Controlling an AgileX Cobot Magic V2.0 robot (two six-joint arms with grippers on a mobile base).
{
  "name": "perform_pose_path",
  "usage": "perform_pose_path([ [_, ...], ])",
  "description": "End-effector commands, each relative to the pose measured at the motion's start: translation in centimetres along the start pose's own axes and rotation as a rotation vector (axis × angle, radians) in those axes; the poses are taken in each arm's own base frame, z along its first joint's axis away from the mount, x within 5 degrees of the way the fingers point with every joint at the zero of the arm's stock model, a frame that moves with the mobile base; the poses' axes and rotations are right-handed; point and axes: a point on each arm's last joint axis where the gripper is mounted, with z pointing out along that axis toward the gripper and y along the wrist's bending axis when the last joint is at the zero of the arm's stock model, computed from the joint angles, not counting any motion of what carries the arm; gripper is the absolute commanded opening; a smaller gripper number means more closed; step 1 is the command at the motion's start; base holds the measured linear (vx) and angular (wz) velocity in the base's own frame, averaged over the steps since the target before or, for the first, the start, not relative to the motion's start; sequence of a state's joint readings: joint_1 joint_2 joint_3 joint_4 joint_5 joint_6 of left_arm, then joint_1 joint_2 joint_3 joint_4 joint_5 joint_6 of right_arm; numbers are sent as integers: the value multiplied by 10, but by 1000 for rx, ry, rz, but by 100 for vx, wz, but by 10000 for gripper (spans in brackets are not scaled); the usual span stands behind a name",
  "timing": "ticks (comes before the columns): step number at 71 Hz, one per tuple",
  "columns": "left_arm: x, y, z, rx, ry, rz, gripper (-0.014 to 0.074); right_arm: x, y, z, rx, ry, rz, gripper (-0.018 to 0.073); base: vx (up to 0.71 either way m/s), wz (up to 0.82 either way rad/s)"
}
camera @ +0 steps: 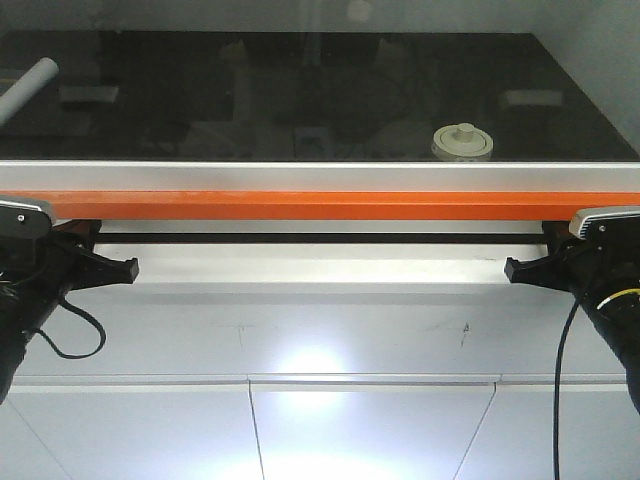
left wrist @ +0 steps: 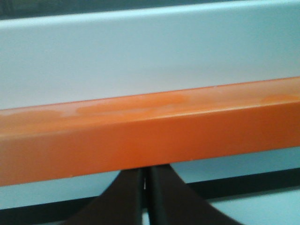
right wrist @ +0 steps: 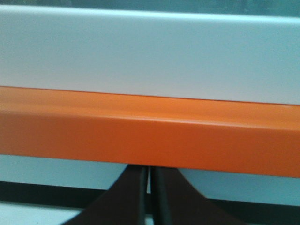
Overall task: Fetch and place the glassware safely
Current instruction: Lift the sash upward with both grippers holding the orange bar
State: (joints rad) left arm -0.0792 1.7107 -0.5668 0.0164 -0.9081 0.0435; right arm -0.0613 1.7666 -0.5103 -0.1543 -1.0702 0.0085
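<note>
The glassware (camera: 463,142), a squat clear jar with a cream-white knobbed lid, stands on the black glossy countertop (camera: 300,90) near its front edge, right of centre. My left gripper (camera: 128,268) hangs below the counter at the left, and my right gripper (camera: 512,268) at the right, both far below the jar. In the left wrist view the left gripper (left wrist: 145,180) has its dark fingers (left wrist: 124,197) pressed together with nothing between. The right gripper (right wrist: 149,180) is likewise shut, its fingers (right wrist: 168,199) nearly touching. Both point at the orange bar.
An orange bar (camera: 320,205) runs along the counter's front under a silver rim (camera: 320,176), close ahead of both grippers. White cabinet fronts (camera: 320,420) fill the space below. A grey tube (camera: 28,88) lies at the counter's far left.
</note>
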Motion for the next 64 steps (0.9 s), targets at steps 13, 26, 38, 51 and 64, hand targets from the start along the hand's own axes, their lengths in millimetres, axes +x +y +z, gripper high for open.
perform_pose_path([
  [13,-50,2,-2,-22,-307,-10,-7,-41,-5,6,18,-259,-9,-3,0,0],
  [26,-53,2,-4,-22,-316,-10,-7,-47,-3,4,-2,-312,-20,-3,0,0],
  [38,-69,3,-12,-25,-369,-9,-7,-58,-2,0,-7,-347,-29,-3,0,0],
  [51,-84,4,-22,-27,-411,-9,-7,-73,-2,-7,-3,-391,-37,-3,0,0],
  [64,-95,4,-30,-28,-434,-9,-7,-83,-2,-13,0,-412,-44,-3,0,0],
])
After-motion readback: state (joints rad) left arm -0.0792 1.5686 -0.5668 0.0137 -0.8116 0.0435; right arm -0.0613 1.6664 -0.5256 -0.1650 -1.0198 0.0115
